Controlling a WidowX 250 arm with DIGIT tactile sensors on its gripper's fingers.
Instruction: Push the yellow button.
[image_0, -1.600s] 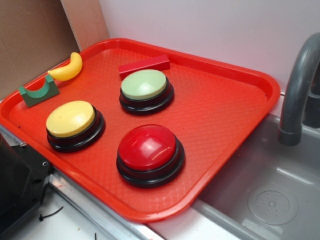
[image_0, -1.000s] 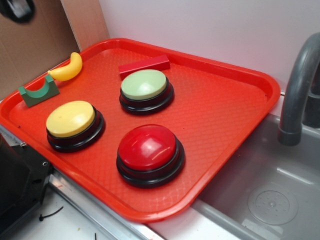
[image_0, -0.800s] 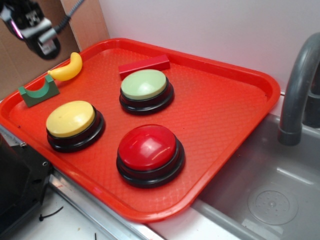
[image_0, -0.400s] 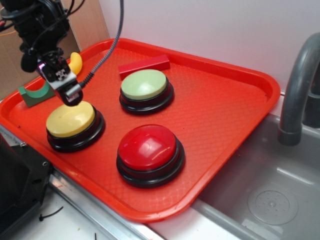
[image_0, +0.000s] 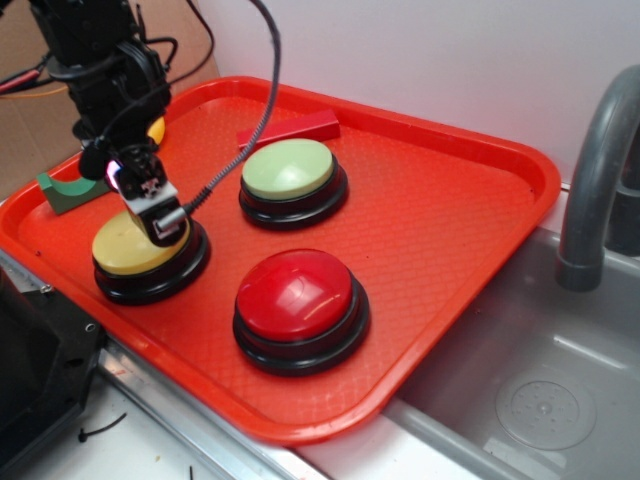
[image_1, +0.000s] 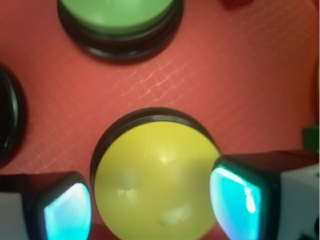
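The yellow button (image_0: 122, 251), a pale yellow dome on a black ring, stands at the front left of the red tray (image_0: 450, 230). My gripper (image_0: 160, 215) hangs low over the dome's back right part and hides some of it. In the wrist view the yellow button (image_1: 155, 170) fills the lower middle. My gripper (image_1: 150, 210) is open, with one finger on each side of the dome. I cannot tell whether the fingertips touch the dome.
A green-topped button (image_0: 290, 170) and a red-topped button (image_0: 297, 295) share the tray. A red block (image_0: 288, 130) lies at the back and a green arch block (image_0: 62, 190) at the left. A grey faucet (image_0: 595, 180) and sink (image_0: 540, 390) are to the right.
My arm came into view from the upper left and moved down and to the right, from above the green arch block to just over the yellow button. Nothing on the tray has moved.
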